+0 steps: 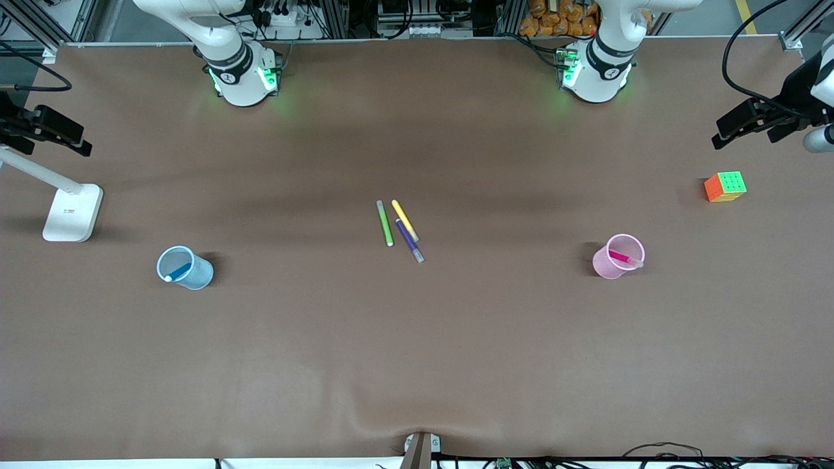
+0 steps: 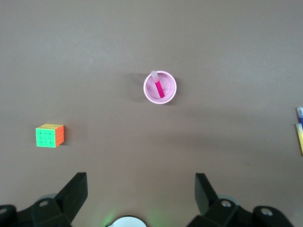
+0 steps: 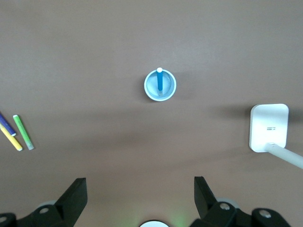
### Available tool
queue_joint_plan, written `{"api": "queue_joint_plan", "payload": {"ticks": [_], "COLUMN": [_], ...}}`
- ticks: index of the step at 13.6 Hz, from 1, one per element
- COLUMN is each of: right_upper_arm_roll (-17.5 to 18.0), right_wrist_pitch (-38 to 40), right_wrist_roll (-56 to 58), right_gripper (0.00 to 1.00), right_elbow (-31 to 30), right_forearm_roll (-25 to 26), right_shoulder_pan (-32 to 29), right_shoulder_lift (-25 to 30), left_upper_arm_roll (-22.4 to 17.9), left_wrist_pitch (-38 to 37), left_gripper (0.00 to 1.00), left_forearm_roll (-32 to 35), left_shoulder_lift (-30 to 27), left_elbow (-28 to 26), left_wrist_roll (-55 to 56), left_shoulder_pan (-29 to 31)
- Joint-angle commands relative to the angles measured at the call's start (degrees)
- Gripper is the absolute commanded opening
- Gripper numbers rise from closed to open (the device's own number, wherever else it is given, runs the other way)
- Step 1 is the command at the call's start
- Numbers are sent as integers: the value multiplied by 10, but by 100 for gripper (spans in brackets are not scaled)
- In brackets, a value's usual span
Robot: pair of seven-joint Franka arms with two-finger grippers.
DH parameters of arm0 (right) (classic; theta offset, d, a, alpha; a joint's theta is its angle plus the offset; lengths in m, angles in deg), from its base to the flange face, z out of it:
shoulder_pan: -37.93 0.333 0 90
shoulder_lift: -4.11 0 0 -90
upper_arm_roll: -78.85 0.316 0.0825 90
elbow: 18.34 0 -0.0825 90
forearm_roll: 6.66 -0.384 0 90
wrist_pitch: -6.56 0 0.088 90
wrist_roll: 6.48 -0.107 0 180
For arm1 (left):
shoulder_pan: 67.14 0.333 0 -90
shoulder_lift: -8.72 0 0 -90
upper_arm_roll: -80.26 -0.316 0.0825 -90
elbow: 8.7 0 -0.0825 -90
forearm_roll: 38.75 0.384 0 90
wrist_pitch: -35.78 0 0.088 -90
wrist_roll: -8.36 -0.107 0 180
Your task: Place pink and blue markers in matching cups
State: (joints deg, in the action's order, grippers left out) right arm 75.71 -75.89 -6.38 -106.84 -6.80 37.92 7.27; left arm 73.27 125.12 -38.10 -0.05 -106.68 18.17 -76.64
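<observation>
The pink marker [image 1: 622, 258] stands tilted in the pale pink cup [image 1: 603, 266] toward the left arm's end of the table. Both show in the left wrist view, marker [image 2: 158, 86] in cup [image 2: 171, 92]. The blue marker [image 1: 177, 271] leans in the light blue cup [image 1: 199, 275] toward the right arm's end. Both show in the right wrist view, marker [image 3: 160, 81] in cup [image 3: 150, 90]. My left gripper [image 2: 141, 182] is open and empty, high over the table near its base. My right gripper [image 3: 140, 184] is open and empty, high near its base. Both grippers show in the front view.
A green pen [image 1: 385, 223], a yellow pen [image 1: 404, 219] and a dark purple pen [image 1: 410, 240] lie together mid-table. A colour cube [image 1: 724, 186] sits at the left arm's end. A white lamp base [image 1: 73, 212] stands at the right arm's end.
</observation>
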Motion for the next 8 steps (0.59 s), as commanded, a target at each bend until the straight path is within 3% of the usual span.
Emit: {"api": "queue_joint_plan", "payload": {"ticks": [1,3,8], "right_upper_arm_roll": [2,18,16], "right_wrist_pitch": [8,14,5], "right_wrist_roll": [7,7,6], "right_gripper": [100,100,100], "right_elbow": [16,17,15], "right_forearm_roll": [15,18,8], "right_shoulder_pan": [3,5,3], "right_shoulder_lift": [0,4,5], "left_upper_arm_roll": [-2,-2,2], "left_wrist_pitch": [-5,-6,-7], "left_gripper": [100,100,100], "left_forearm_roll": [0,0,0], "left_shoulder_lift": [5,4,2], "left_elbow": [12,12,14], "left_wrist_roll": [-8,-12,-11], "left_shoulder_pan": [-5,-3,-3]}}
